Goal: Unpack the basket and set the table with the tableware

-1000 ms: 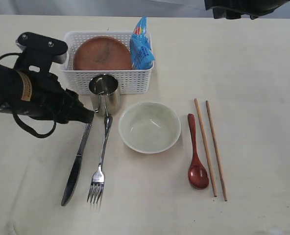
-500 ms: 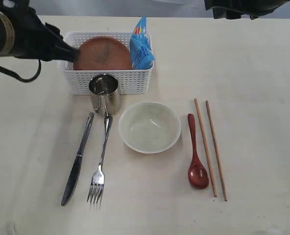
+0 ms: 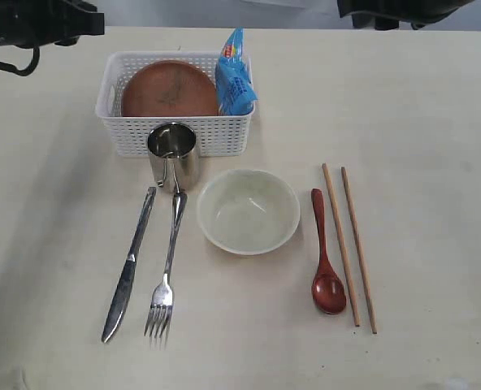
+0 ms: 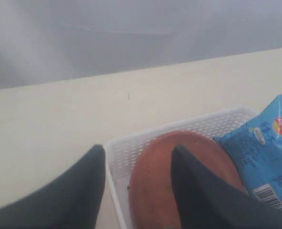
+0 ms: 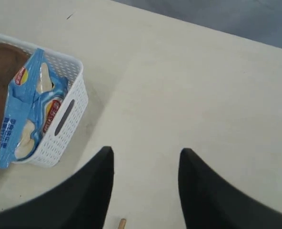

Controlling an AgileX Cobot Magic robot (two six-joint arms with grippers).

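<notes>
where both arms hang back at the far edge of the table (image 3: 435, 162), the lot stands thus; left gripper (image 4: 137, 151): above the basket's far left corner, jaws set wide, empty; right gripper (image 5: 146, 152): over bare tabletop beside the basket's right end, jaws likewise wide, empty; in the exterior view only dark parts of each arm show at the top corners.

basket (image 3: 175, 134): white, perforated, far left of centre; holds the plate (image 3: 169, 89), reddish-brown, leaning tilted inside, and a blue chip bag (image 3: 235, 77) upright at its right end.

cup (image 3: 174, 154): shiny steel, upright, just before the basket's near wall; whether touching, cannot tell.

bowl (image 3: 248, 211): cream, upright, near the cup's right.

knife (image 3: 128, 268) and fork (image 3: 167, 268): steel, side by side left of the bowl, knife outermost, handles toward the cup, tines toward the near edge.

spoon (image 3: 325, 260): dark red, right of the bowl, its bowl end nearest the viewer.

chopsticks (image 3: 340, 244): two, wooden, roughly parallel, just right of the spoon, slightly apart from each other.
</notes>
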